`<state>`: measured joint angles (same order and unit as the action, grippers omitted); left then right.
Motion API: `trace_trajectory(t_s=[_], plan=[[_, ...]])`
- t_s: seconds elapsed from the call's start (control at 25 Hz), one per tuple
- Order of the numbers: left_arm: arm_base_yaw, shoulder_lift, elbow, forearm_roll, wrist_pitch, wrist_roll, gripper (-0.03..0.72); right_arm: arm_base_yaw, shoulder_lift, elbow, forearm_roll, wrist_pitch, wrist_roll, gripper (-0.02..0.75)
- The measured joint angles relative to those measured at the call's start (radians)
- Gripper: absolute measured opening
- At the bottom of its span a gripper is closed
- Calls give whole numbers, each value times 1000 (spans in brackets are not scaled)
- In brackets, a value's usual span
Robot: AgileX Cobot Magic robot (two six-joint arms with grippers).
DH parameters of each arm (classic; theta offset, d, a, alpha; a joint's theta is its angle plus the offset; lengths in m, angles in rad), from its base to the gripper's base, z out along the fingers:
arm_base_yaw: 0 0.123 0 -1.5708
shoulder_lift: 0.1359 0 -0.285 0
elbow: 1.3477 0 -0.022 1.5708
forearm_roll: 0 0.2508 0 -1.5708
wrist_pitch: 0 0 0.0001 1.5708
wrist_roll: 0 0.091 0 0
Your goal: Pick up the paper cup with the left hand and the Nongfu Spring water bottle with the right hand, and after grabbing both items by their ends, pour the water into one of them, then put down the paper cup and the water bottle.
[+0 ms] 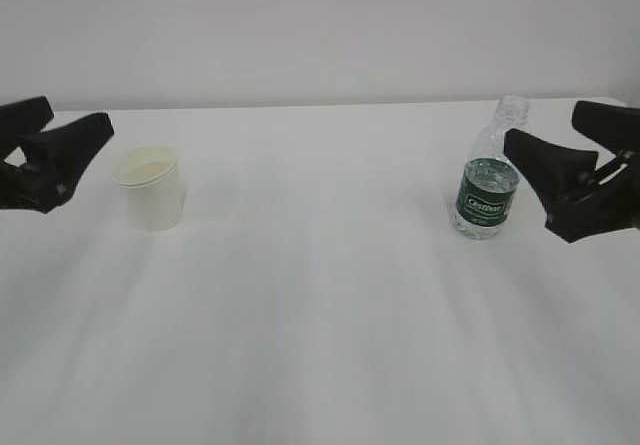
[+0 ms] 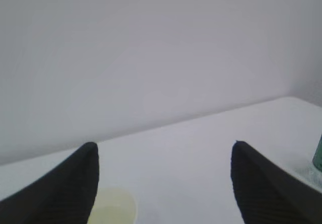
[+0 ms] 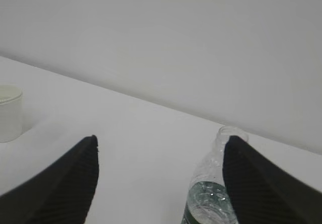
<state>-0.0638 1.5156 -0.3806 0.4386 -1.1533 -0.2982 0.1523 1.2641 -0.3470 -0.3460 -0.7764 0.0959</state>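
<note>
**So both grippers are wide open, nothing picked up**

Okay, starting with the exterior view. You've got the paper cup standing upright on the white table, over on the left side. Your left hand comes in from the left edge with its black fingers spread apart, tips pointing toward the cup and just beside it, not touching. On the right, the Nongfu Spring water bottle stands upright too, green label facing the camera, no cap on the neck. Your right hand comes in from the right edge, fingers spread; the nearer finger's tip sits right next to the bottle's shoulder. Can't tell from here if it's brushing it. Cup and bottle are well apart.

Left wrist view: you see two dark ribbed fingertips far apart with bare table between them. The cup peeks in at the bottom, right by the left-hand finger, so it's off-centre in the gap. A sliver of the bottle shows at the right edge.

Right wrist view: same deal, fingers splayed wide. The bottle is low in the frame, beside the right-hand finger rather than centred. The cup is way off at the left edge.
</note>
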Motion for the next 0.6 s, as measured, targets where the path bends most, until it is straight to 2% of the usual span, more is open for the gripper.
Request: trace_trajectory(t_s=[0.12, 0.4, 0.6], plan=[[0, -93, 0, -14, 0, -31, 587, 0, -108, -17, 0, 108, 11, 586], [0, -355, 5, -128, 9, -88, 587, 0, -347, -121, -2, 410, 62, 586], [0, -565, 9, -139, 205, -108, 578, 0, -492, -180, -2, 605, 66, 586]])
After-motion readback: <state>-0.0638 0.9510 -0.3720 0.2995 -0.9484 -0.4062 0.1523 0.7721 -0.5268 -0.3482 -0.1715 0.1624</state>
